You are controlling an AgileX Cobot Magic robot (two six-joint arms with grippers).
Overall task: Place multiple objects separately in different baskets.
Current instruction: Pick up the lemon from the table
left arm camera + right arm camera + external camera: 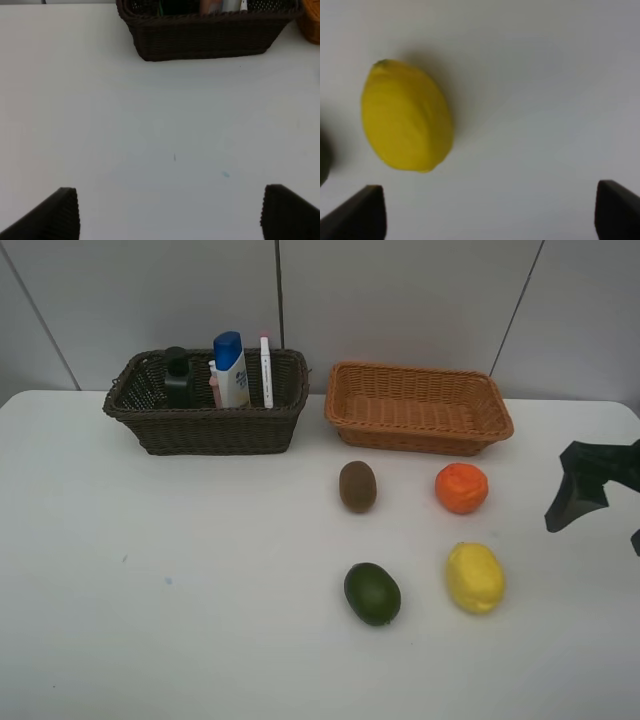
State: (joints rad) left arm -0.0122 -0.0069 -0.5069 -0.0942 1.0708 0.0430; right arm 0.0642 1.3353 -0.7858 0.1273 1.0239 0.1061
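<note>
Two wicker baskets stand side by side at the far edge of the white table point(150, 590), near each other but not touching, with a grey panelled wall point(400, 300) behind them. The dark brown basket point(205, 430) on the left holds four things standing upright: a dark green pump bottle point(178, 378), a pink bottle point(214, 385) mostly hidden behind a white blue-capped tube point(231, 370), and a white pink-tipped marker point(266, 370) beside the tube. The light orange-tan basket point(420, 435) on the right has nothing in it.

Four fruits lie on the table in front of the tan basket, all apart from each other. The brown kiwi point(357, 486) and the orange point(461, 488) are nearer the basket. The dark green avocado-like fruit point(372, 593) and the yellow lemon point(475, 577) are nearer the front.

The right gripper point(487, 217) hangs at the table's right edge with its jaws spread wide and nothing between them. In its wrist view the lemon lies ahead of one finger, with bare table between the jaws.

The left gripper point(170, 215) is also spread wide and holding nothing. It faces bare table, with the dark basket well ahead. It is not seen from the high camera.
</note>
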